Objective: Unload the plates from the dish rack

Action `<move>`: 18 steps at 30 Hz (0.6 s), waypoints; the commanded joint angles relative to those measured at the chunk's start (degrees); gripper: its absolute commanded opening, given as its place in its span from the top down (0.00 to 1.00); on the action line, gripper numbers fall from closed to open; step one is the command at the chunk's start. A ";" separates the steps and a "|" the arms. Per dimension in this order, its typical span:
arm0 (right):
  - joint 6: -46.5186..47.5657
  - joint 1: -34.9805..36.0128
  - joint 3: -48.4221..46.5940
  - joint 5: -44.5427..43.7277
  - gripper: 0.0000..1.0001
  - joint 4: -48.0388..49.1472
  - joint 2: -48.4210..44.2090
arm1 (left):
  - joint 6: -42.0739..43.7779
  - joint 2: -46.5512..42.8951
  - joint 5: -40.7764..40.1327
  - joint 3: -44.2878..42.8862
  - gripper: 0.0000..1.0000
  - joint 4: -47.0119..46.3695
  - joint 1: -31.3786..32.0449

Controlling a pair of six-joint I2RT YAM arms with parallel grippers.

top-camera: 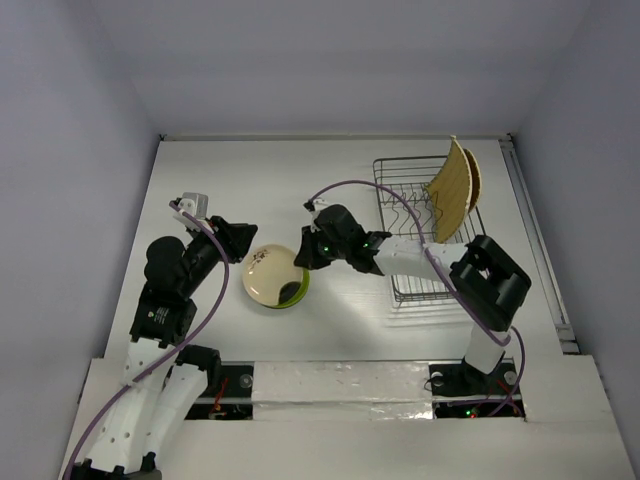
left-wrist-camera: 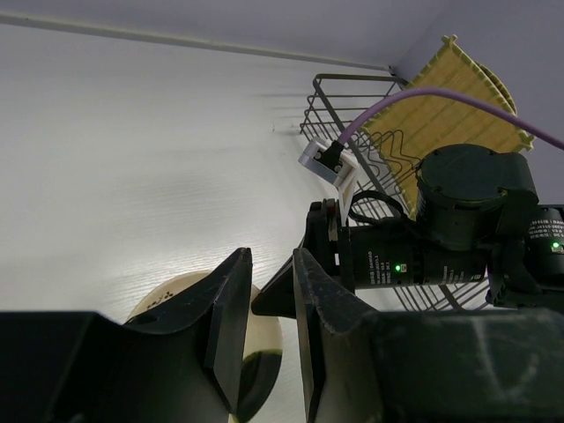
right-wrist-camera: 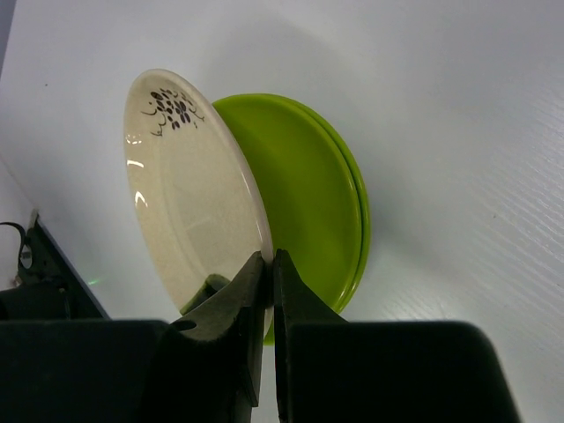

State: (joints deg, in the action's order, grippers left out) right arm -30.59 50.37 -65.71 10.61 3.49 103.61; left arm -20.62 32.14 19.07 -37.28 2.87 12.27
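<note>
A round cream plate (top-camera: 272,272) with a dark patch lies tilted on top of lime-green plates (top-camera: 299,296) on the table, left of centre. My right gripper (top-camera: 303,252) is shut on the cream plate's rim; in the right wrist view its fingertips (right-wrist-camera: 268,260) pinch the edge of the cream plate (right-wrist-camera: 189,185) just above the lime-green plates (right-wrist-camera: 308,194). My left gripper (top-camera: 243,243) is open and empty just left of the stack; in its wrist view (left-wrist-camera: 271,256) the cream plate (left-wrist-camera: 268,334) shows between the fingers. The dark wire dish rack (top-camera: 395,162) stands at the back right with square yellow ribbed plates (top-camera: 452,190) upright in it.
The right arm (left-wrist-camera: 423,256) reaches across from the rack (left-wrist-camera: 339,97) towards the stack and sits close in front of my left gripper. The yellow plates (left-wrist-camera: 441,115) lean at the rack's far right end. Walls close in the table at the back and both sides.
</note>
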 commanded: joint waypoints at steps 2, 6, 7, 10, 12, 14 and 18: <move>-0.96 0.43 -0.12 -1.91 0.90 3.37 -0.17 | 0.41 0.12 0.71 -2.01 0.77 -2.08 -0.23; -0.35 0.43 -0.03 -3.40 0.81 1.35 -0.43 | 0.41 0.12 0.71 -2.01 0.77 -2.08 -0.23; -0.17 0.43 0.14 -3.58 0.80 1.26 -0.69 | 0.41 0.03 0.79 -2.10 0.77 -2.08 -0.23; 0.09 0.43 0.85 -4.10 0.73 0.91 -2.01 | 0.41 0.03 0.71 -2.01 0.77 -2.08 -0.23; 0.53 0.43 0.85 -5.68 0.65 -0.58 -2.71 | 0.41 -0.06 0.71 -2.01 0.77 -2.00 -0.23; 1.32 0.43 1.02 -7.00 0.63 -1.55 -4.38 | 0.41 -0.06 0.71 -2.01 0.77 -2.00 -0.23; 2.46 0.43 1.20 -11.82 0.60 -5.14 -8.33 | 0.41 -0.15 0.79 -2.01 0.77 -2.00 -0.23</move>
State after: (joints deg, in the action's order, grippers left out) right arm -29.71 50.37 -64.05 3.75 -0.34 100.42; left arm -20.62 32.14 19.09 -37.28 2.87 12.27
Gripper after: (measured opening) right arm 0.400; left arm 0.226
